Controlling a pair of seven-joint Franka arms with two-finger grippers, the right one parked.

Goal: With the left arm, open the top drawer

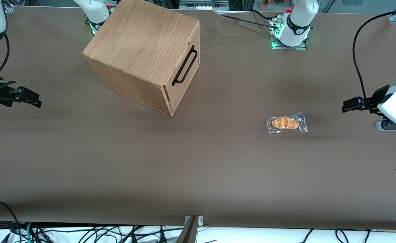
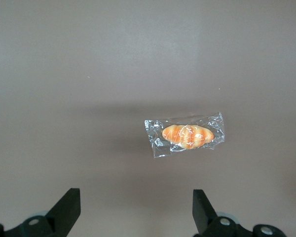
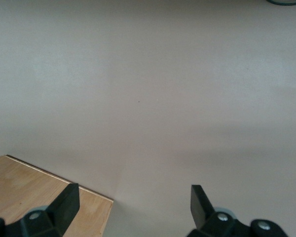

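At working arm's end of table (image 1: 218, 175), left arm's gripper (image 1: 348, 105) hovering, fingers (image 2: 66, 210) spread, gripping nothing, near wrapped bun (image 1: 285, 123); top drawer (image 1: 182, 72) sitting closed, handle (image 1: 185, 65) unreached, well apart.

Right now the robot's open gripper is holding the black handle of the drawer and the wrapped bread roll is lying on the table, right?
Not quite. The gripper is open but holds nothing: in the front view it hangs above the table at the working arm's end, well apart from the black handle of the top drawer. The wrapped bread roll does lie on the table.
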